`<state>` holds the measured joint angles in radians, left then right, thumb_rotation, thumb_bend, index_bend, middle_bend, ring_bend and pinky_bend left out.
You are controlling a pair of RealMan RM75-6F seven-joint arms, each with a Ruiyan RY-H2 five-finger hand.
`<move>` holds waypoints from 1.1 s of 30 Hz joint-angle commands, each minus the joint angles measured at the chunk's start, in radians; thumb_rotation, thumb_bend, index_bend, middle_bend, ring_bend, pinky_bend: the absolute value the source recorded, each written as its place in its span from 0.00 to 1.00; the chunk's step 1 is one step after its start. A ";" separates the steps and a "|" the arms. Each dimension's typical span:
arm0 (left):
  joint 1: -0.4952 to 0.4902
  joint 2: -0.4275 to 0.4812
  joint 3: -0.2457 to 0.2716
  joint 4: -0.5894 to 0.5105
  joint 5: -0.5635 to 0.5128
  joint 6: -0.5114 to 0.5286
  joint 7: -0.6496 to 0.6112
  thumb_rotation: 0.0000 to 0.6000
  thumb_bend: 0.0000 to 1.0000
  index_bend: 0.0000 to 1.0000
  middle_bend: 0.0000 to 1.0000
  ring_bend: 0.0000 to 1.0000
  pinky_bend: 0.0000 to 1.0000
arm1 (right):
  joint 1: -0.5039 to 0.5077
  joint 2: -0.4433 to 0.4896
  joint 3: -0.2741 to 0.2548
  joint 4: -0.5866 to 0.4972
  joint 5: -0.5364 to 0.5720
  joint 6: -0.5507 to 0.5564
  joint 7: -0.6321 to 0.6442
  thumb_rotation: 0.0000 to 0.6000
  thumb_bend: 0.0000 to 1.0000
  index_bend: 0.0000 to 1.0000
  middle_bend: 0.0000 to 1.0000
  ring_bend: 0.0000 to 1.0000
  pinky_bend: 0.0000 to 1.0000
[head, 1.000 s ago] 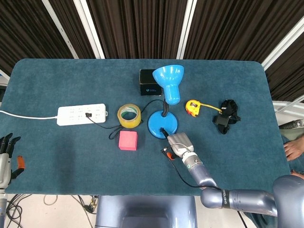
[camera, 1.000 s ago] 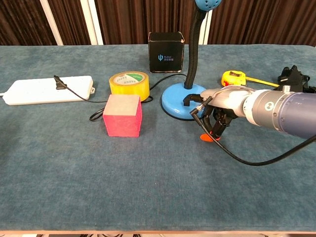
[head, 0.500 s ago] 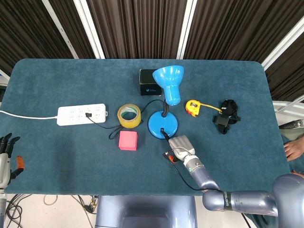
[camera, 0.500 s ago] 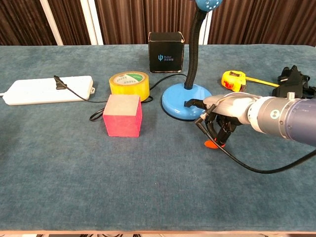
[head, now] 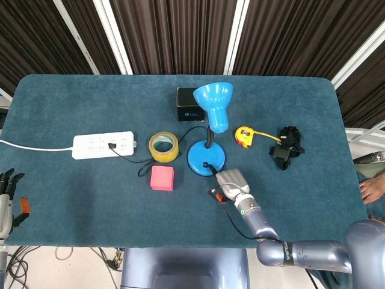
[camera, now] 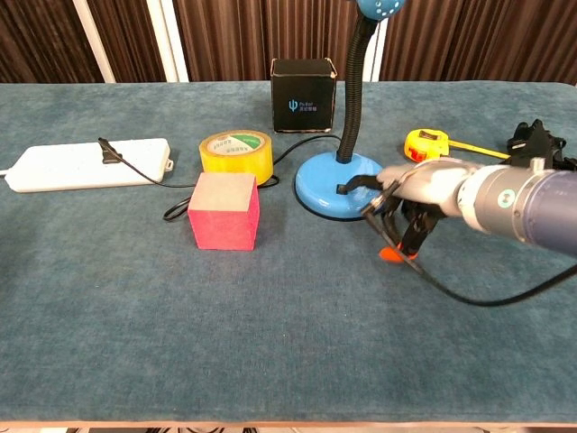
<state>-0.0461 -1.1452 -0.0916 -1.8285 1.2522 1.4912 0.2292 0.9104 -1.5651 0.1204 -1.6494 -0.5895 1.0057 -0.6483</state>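
We see right hand (camera: 416, 200) by the lamp (camera: 341, 184) base on the table (head: 78, 192), index finger stretched over the base, others curled, nothing visibly held | index fingertip at the switch (camera: 345, 188) | left hand (head: 8, 198) off the table edge, fingers apart.

Right hand (head: 231, 183) low over the table just beside the near rim of the blue lamp base (camera: 338, 173), palm down, index finger stretched out to the lamp switch, other fingers (camera: 407, 227) curled with nothing seen in them, grey forearm running back toward the near right. Left hand (head: 8, 198) well away from the lamp base at the table's near left edge, fingers apart and pointing up, holding nothing.
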 commanded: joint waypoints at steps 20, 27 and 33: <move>-0.003 -0.018 0.003 -0.004 0.017 0.014 0.030 1.00 0.64 0.14 0.02 0.00 0.00 | -0.392 0.611 -0.206 -0.488 -0.439 0.284 0.190 1.00 0.35 0.00 0.11 0.13 1.00; -0.002 -0.022 0.008 -0.010 0.027 0.020 0.042 1.00 0.64 0.14 0.02 0.00 0.00 | -0.646 0.510 -0.317 -0.250 -0.771 0.564 0.325 1.00 0.30 0.00 0.04 0.04 0.14; 0.001 -0.023 0.011 -0.007 0.043 0.031 0.044 1.00 0.64 0.14 0.02 0.00 0.00 | -0.743 0.440 -0.326 -0.116 -0.828 0.637 0.392 1.00 0.25 0.00 0.02 0.03 0.00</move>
<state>-0.0460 -1.1684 -0.0814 -1.8363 1.2944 1.5208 0.2730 0.2150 -1.0860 -0.1877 -1.8204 -1.3792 1.6074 -0.2977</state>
